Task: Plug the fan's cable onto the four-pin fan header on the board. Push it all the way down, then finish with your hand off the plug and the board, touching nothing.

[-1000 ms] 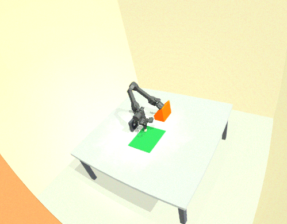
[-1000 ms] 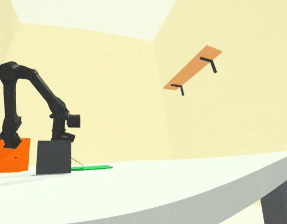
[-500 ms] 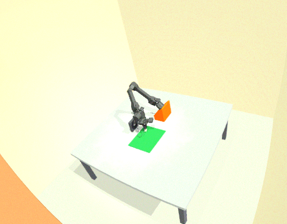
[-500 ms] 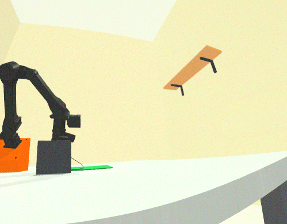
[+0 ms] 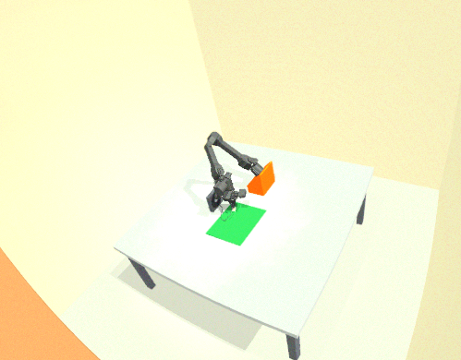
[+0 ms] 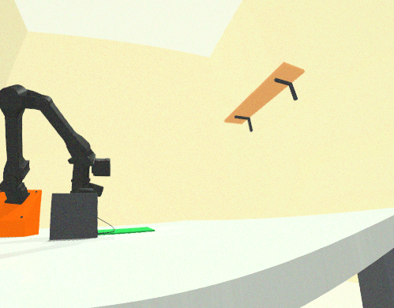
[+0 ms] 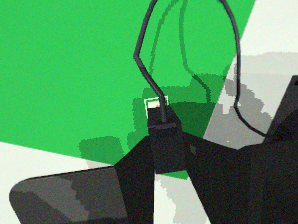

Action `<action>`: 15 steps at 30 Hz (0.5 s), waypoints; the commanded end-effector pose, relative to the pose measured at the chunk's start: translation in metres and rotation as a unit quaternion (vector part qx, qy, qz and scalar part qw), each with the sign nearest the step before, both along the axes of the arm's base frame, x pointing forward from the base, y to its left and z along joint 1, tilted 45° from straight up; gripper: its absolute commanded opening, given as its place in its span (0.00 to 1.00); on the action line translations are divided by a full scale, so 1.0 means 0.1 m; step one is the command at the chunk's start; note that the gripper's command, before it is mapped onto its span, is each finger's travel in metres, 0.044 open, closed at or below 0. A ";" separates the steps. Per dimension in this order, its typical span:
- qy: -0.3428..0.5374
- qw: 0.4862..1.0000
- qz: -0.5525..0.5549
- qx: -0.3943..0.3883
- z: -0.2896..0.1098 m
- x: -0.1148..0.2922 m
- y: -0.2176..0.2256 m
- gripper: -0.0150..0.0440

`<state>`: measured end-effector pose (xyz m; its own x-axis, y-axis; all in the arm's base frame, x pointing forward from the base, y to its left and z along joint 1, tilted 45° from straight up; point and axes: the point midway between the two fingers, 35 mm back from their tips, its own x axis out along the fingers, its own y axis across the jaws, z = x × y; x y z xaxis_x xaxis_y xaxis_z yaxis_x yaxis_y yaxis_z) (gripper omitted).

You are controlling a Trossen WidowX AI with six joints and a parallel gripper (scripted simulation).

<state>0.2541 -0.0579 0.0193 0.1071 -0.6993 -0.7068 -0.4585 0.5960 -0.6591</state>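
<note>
Cream walls enclose a white worktop (image 5: 285, 258) on dark legs, with an orange wall shelf (image 6: 264, 93) on two black brackets high up in the exterior view. On the worktop lies a flat green board (image 5: 239, 226), and an orange base block (image 5: 262, 181) carries the dark arm (image 5: 221, 152), which reaches up and folds down to the board's near-left edge. Beside that edge stands the dark boxy fan (image 6: 73, 216), its thin cable (image 7: 145, 60) looping over the green surface. The hand (image 7: 167, 145) is clamped narrowly on the black plug (image 7: 167, 137) at the cable's end. In the wrist view the plug sits directly at the small white-outlined fan header (image 7: 154, 103), partly covering it; whether it is fully seated cannot be told.
</note>
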 end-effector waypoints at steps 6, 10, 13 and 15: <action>0.002 1.000 0.002 -0.002 -0.02 0.00 -0.02 0.25; 0.002 1.000 0.002 -0.002 -0.02 0.00 -0.03 0.25; 0.002 1.000 0.002 -0.002 -0.03 0.00 -0.03 0.25; 0.002 1.000 0.002 -0.002 -0.03 0.00 -0.03 0.25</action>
